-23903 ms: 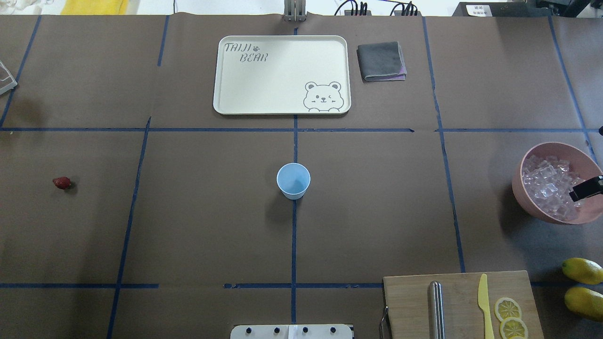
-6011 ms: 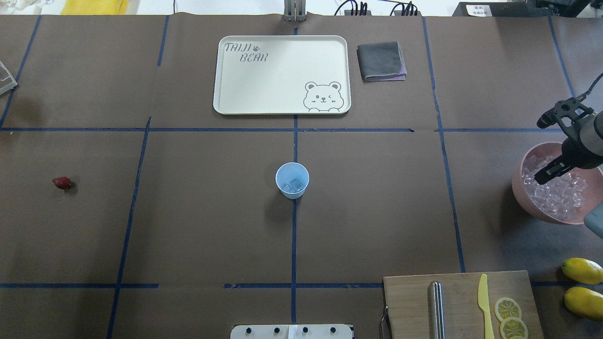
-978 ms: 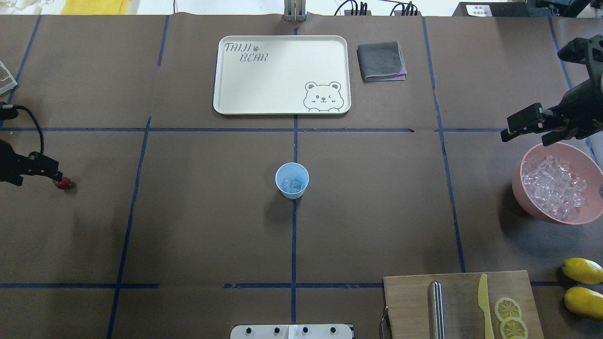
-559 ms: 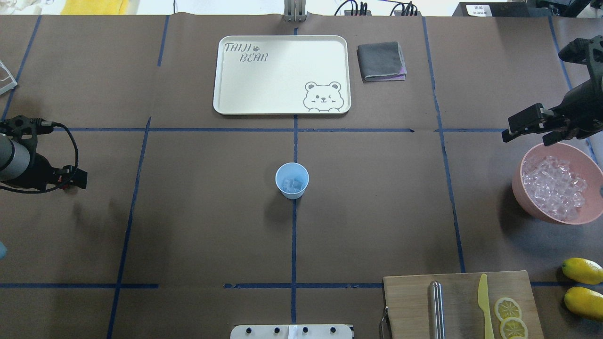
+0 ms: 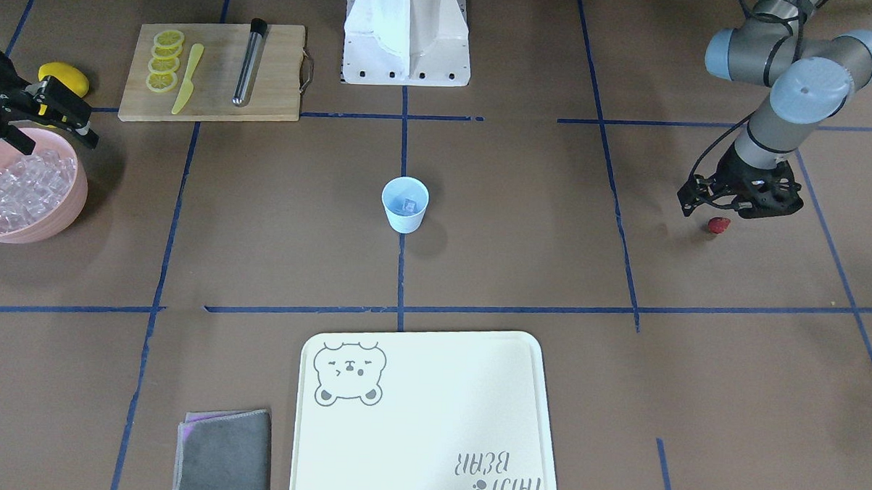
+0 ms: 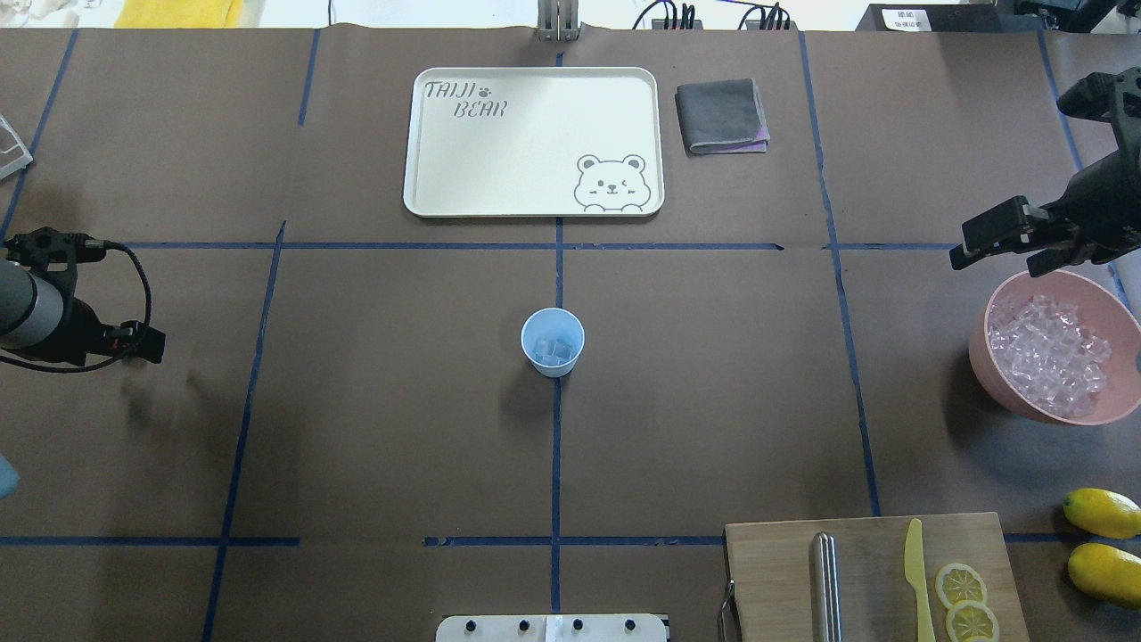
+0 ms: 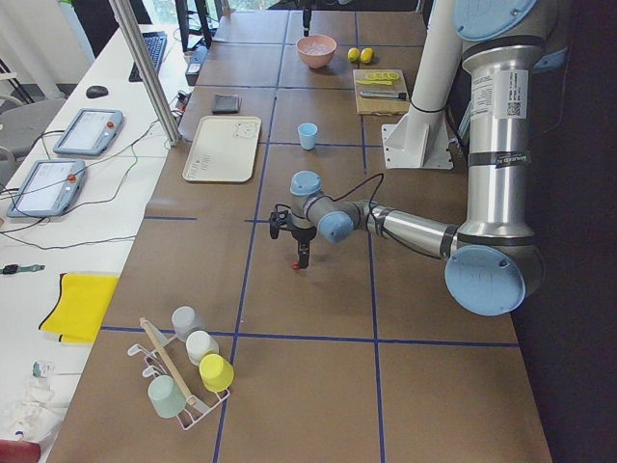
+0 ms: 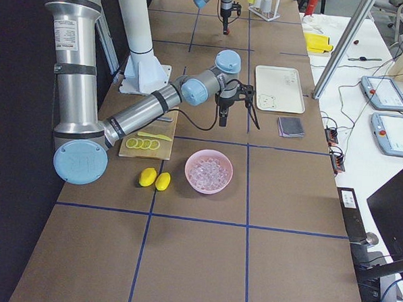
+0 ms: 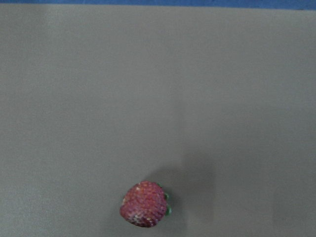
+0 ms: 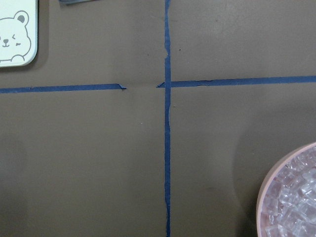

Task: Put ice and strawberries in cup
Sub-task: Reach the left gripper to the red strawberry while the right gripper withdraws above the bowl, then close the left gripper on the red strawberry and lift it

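Nearest my base, right side: board (image 6: 775,571) carrying a steel rod (image 6: 825,584), a yellow knife (image 6: 916,580) and a row of lemon slices (image 6: 963,597). Two whole lemons (image 6: 1104,513) lie on the paper just off its right end.

Mid-table, centre: cup (image 6: 554,368) upright on the blue tape line. There is ice (image 6: 554,349) in it, a few clear cubes low in the bottom, well under the rim.

Mid-table, far right: pink bowl (image 6: 979,357), heaped with more ice (image 6: 1047,357) almost to the rim. My right pincer (image 6: 991,266) hangs above the paper just beyond the bowl's far rim, fingers spread, holding nothing. Its wrist camera looks down on a tape crossing, with the bowl's edge and cubes in the lower right corner.

Mid-table, far left: strawberry (image 5: 718,225) on the paper, well apart from the cup. My left pincer (image 6: 153,344) points down right over it, and from overhead the pincer hides the berry. Its fingers are spread and do not touch the berry. The left wrist camera shows the berry lying on the paper at the lower edge, green cap to the right.

Far side: cream tray (image 6: 517,160) with a bear drawing and "TAIJI BEAR", beyond the cup on the centre line. A folded grey cloth (image 6: 722,116) sits near its right edge, not touching it
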You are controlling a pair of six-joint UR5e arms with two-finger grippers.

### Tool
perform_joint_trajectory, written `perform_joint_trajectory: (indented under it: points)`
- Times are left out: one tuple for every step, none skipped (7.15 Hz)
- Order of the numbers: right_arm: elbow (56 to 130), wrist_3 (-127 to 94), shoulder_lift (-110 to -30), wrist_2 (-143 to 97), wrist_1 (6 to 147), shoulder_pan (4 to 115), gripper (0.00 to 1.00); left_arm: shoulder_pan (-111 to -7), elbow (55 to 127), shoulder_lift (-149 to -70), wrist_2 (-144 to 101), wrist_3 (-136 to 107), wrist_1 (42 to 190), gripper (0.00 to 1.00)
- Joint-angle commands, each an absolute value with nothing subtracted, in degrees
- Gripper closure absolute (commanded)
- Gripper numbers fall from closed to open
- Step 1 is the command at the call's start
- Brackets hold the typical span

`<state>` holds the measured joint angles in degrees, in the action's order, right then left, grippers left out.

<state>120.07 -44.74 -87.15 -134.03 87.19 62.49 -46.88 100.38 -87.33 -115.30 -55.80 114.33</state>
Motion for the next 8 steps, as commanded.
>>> perform_joint_trajectory:
  points:
    - [119.97,-44.74,-86.84,-133.95,87.19,62.49,0.0,-46.85,98.97,-87.63,-115.31,-55.72,114.43,0.01]
    - [120.14,-44.74,-86.75,-134.03,87.19,62.49,0.0,-46.76,98.79,-88.06,-115.31,-55.72,114.35,0.01]
    - [120.23,-44.74,-86.75,-133.95,87.19,62.49,0.0,-46.84,98.62,-88.15,-115.31,-55.72,114.43,0.03]
    - [120.23,-44.74,-86.75,-133.95,87.19,62.49,0.0,-46.85,98.44,-88.15,-115.31,-55.72,114.35,0.06]
    - [120.23,-44.74,-86.75,-133.95,87.19,62.49,0.0,-46.85,98.26,-88.15,-115.31,-55.72,114.35,0.1]
    - [120.32,-44.74,-86.75,-133.95,87.19,62.49,0.0,-46.85,98.26,-88.15,-115.31,-55.72,114.35,0.11]
    - [120.32,-44.74,-86.75,-133.95,87.19,62.49,0.0,-47.02,98.26,-88.07,-115.23,-55.64,114.35,0.12]
    - [120.41,-44.74,-86.75,-133.95,87.19,62.49,0.0,-47.11,98.26,-88.07,-115.14,-55.72,114.35,0.14]
